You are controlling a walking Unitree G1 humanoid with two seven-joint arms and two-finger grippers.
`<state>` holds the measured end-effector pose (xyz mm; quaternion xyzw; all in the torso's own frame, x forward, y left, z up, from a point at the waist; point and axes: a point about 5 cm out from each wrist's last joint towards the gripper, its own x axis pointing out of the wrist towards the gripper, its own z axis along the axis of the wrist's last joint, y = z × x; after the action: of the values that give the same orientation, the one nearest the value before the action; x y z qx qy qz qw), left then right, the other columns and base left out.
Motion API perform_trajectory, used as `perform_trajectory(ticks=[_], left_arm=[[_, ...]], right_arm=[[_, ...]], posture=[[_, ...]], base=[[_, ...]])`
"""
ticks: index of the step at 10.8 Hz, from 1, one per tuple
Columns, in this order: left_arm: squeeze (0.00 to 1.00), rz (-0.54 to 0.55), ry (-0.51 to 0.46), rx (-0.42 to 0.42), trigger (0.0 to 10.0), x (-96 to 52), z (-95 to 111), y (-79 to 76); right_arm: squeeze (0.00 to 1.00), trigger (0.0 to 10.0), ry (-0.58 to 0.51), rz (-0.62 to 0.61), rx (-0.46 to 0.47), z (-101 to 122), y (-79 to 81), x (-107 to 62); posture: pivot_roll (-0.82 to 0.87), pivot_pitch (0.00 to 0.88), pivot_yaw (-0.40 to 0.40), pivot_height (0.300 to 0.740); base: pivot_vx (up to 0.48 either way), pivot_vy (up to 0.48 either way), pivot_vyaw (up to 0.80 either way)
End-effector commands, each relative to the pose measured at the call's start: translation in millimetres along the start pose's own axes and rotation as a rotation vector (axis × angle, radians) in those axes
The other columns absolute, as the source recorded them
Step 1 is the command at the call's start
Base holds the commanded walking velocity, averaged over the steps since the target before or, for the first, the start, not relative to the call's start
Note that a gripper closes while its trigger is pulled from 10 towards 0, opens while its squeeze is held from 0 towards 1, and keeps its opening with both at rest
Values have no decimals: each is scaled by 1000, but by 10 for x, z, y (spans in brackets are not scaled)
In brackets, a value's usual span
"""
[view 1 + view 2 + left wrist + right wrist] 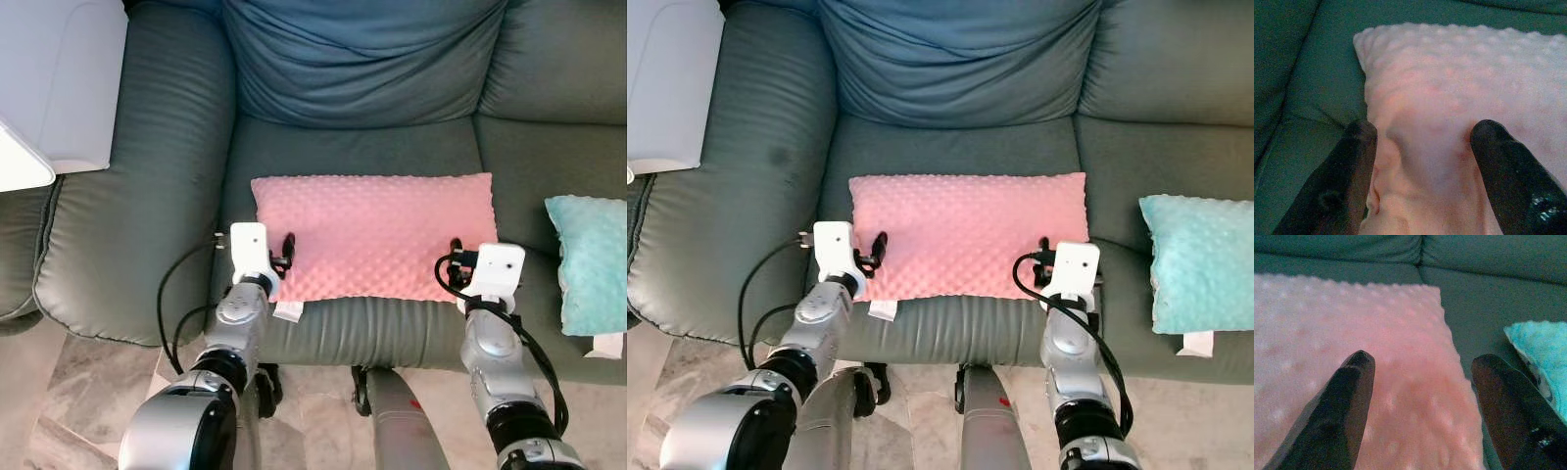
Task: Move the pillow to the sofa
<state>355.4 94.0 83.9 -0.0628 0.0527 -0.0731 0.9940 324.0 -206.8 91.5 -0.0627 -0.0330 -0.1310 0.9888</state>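
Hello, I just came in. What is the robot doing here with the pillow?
The robot stands in front of a grey-green sofa, and a pink pillow lies flat on the seat. The left pincer is at the pillow's near left corner, its open fingers on each side of a fold of fabric. The right pincer is open over the near right corner. A turquoise pillow lies on the next seat to the right.
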Motion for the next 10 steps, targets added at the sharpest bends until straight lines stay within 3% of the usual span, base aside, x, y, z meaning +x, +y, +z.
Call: perform_trajectory(ticks=[1,5,10], left_arm=[[1000,9,35,-13,10000,-79,-147,37],[1000,18,-4,-6,10000,-86,-79,209],[1000,-6,-75,19,10000,-144,-11,359]], right_arm=[[1000,10000,44,-10,-3,-117,-19,-93],[1000,10000,36,-10,0,-93,-38,-167],[1000,10000,24,66,36,-10,165,-403]], posture=[[-174,523,49,740],[-172,482,52,740],[-170,414,48,740]], base=[[0,0,0],[0,0,0],[0,0,0]])
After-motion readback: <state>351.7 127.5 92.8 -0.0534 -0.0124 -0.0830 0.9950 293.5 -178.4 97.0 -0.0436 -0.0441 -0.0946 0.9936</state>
